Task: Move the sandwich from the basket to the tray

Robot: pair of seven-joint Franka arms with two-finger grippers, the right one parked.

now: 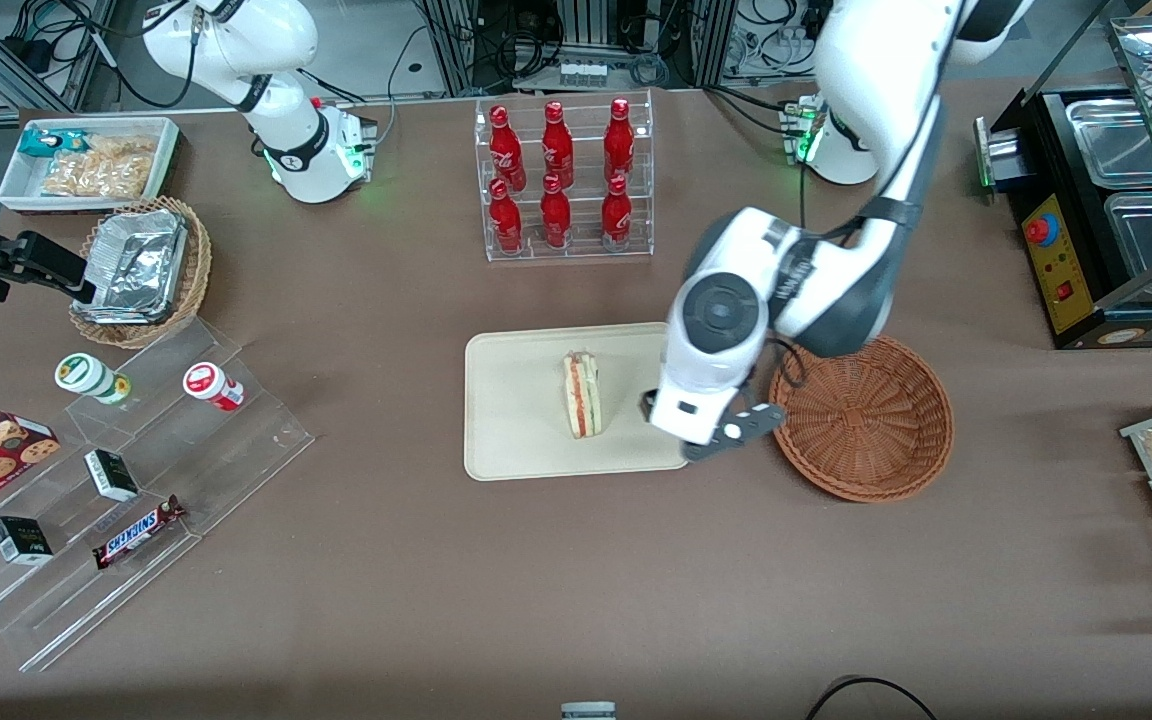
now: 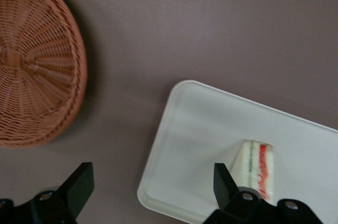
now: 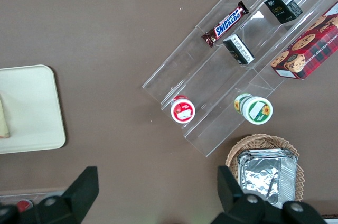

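Sandwich placement looks essentially finished: the triangular wedge stands on its edge on the beige tray, near the tray's middle, with its pink-red and green filling layers facing up toward the front camera. In the left wrist view the same wedge sits on the tray, free of the fingers. The round reddish-brown wicker basket lies on the table just beside the tray, toward the working arm's end, and nothing shows inside it; its woven bottom is bare in the wrist view too.

The left arm's gripper hovers above the tray's edge nearest the basket, between sandwich and basket. Its fingers are spread wide apart and carry nothing, with the sandwich well below the fingertips and not held.

Judging from this, the transfer itself is done: sandwich out of the basket, resting on the tray, released. What seems left is only for the arm to draw clear of the tray without knocking the upright wedge over
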